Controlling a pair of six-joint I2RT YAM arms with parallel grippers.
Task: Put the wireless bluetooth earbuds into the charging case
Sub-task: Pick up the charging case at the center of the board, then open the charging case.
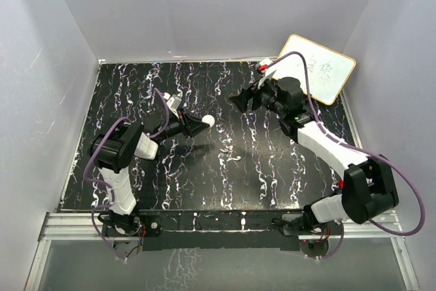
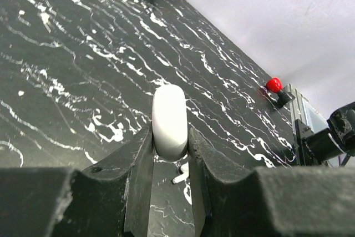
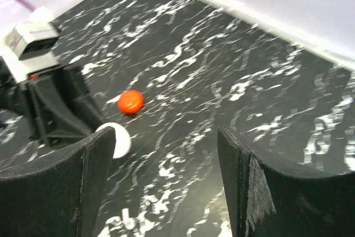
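Left claw [image 2: 169, 137] is clamped hard on a white round disc [image 2: 169, 115], held on edge between the two black fingers, with its rounded top poking out past the tips. Right claw [image 3: 166, 137] hangs with its jaws spread wide and nothing between them, just tabletop showing in the gap.

And the ground they work over: a black table [image 1: 204, 182] streaked all over with white marbling, boxed in by plain pale walls [image 1: 204, 11] at the back and on both sides. A metal rail [image 1: 68, 226] runs along the near edge, where both arm bases are bolted.

Now the charging case [image 3: 130, 101]: from the right wrist it is the white round disc held up over the marbling. It sits at the left claw's fingertips, with the claw's black body close on its left. That view is blurred, so no finer detail on it.

Round about, a yellow-framed whiteboard [image 1: 317, 67] leans in the far right corner behind the right arm. A red knob [image 2: 273, 85] on a black stub stands at the table's right edge. Under the left claw, a small white stemmed piece [image 2: 180, 175] lies on the table. Purple cables [image 1: 310, 93] loop along both arms.
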